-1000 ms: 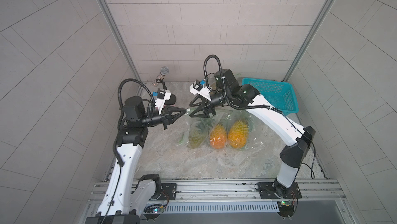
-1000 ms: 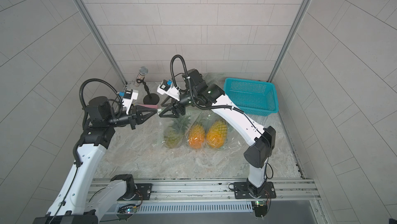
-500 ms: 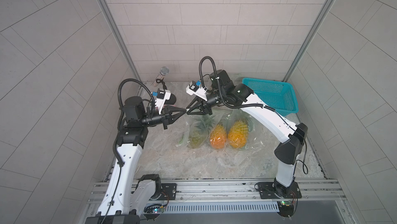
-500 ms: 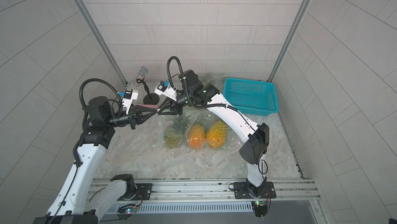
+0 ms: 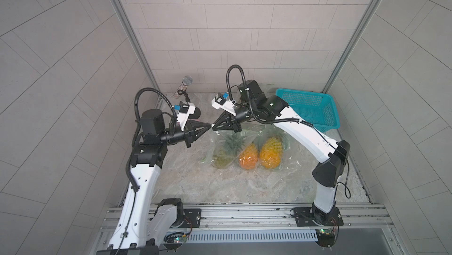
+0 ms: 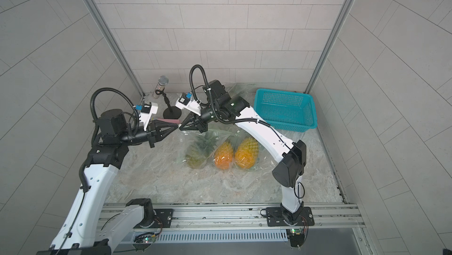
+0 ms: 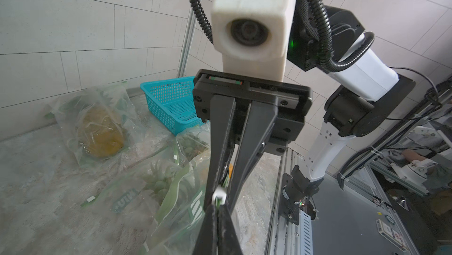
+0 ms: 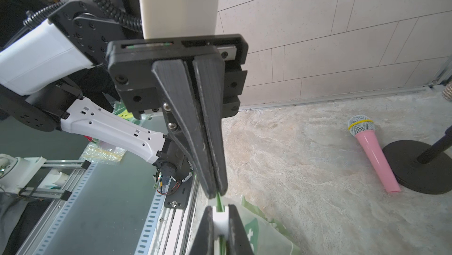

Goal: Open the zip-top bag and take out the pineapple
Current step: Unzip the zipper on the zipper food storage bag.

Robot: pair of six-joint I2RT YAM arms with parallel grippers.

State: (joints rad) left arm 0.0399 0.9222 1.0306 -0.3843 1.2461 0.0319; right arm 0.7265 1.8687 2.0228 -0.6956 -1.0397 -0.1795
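Both top views showed a grey marbled tabletop point(image 5: 220, 185), with a teal plastic mesh basket point(image 5: 308, 109) at the far right. A clear zip-top bag point(image 5: 216, 143) lay mid-table with a greenish pineapple point(image 5: 223, 162) inside, beside two bagged orange pineapples point(image 5: 249, 159). The left gripper point(image 5: 209, 126) was pinched onto the bag's green zip strip point(image 8: 219, 201). The right gripper point(image 5: 213, 128) was clamped on the small white slider point(image 8: 220, 219).

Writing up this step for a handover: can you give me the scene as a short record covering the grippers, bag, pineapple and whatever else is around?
left gripper: shut on the green zip strip of the zip-top bag
right gripper: shut on the white slider
pineapple: greenish, inside that bag
nearby: two other bagged pineapples, teal basket, pink microphone
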